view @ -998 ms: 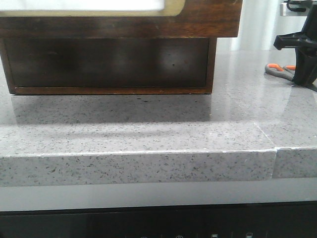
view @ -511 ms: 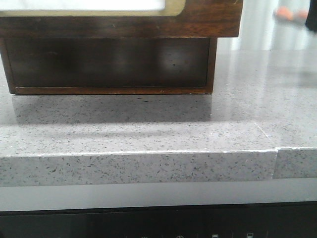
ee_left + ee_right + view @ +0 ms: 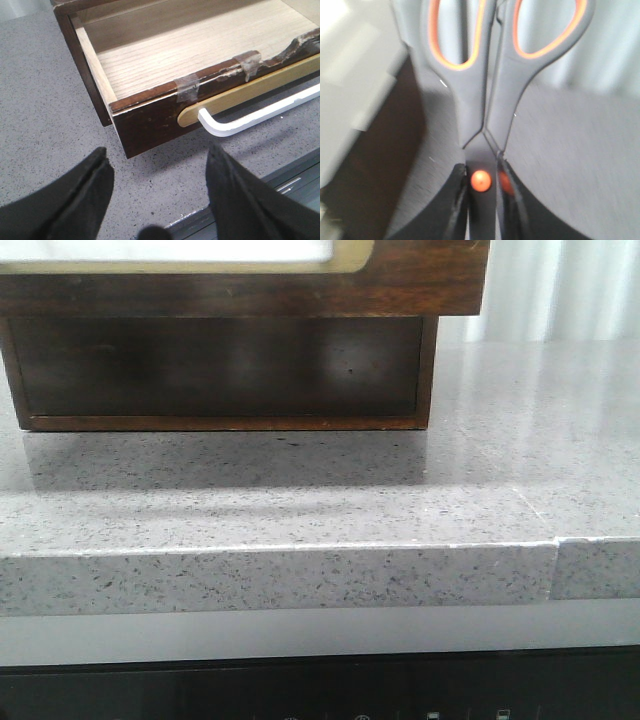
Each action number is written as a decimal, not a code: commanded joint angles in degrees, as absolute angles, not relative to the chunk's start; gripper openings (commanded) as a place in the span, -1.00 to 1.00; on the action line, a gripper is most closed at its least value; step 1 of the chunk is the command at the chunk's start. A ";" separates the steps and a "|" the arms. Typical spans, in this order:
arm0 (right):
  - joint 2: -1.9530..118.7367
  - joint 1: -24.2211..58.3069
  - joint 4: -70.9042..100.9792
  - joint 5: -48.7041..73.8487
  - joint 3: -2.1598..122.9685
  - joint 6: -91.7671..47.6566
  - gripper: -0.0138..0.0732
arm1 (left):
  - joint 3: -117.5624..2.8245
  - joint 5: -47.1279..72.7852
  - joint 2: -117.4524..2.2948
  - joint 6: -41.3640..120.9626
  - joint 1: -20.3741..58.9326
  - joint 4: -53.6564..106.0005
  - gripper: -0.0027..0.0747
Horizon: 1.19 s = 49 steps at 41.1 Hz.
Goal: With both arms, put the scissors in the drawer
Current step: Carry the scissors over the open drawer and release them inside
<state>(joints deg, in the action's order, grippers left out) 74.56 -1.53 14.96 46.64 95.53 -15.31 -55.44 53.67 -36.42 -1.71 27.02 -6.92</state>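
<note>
My right gripper (image 3: 482, 172) is shut on the scissors (image 3: 490, 85) at the blades, just by the orange pivot. The dark grey handles with orange-lined loops stick out past the fingertips, held in the air above the grey counter. The drawer (image 3: 165, 100) stands pulled open in the left wrist view, its pale wooden floor bare, with a white handle bar (image 3: 250, 120) on its dark brown front. My left gripper (image 3: 157, 165) hangs open over the counter just in front of the drawer's corner, holding nothing. In the front view the lower part of the drawer's front (image 3: 220, 365) shows; neither arm appears there.
The speckled grey counter (image 3: 320, 490) has a raised front edge with a seam at the right. Clear tape patches (image 3: 186, 87) sit on the drawer's chipped front rim. A dark appliance panel (image 3: 320, 685) lies below the counter.
The right gripper lifted the scissors off the counter at the far right and rose out of the front view. The drawer has not moved.
</note>
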 commanded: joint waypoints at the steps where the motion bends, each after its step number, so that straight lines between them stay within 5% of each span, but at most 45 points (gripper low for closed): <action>1: 71.78 1.39 20.75 41.77 99.42 -22.05 -0.63 | -57.28 49.24 -36.68 -2.25 27.51 -6.87 0.12; 24: 77.60 29.05 26.50 44.94 103.58 -48.04 -0.63 | -57.28 49.24 -36.68 -2.25 27.51 -6.87 0.12; 49: 91.65 32.95 24.41 53.81 103.58 -58.80 -0.63 | -57.28 49.24 -36.68 -2.25 27.51 -6.87 0.12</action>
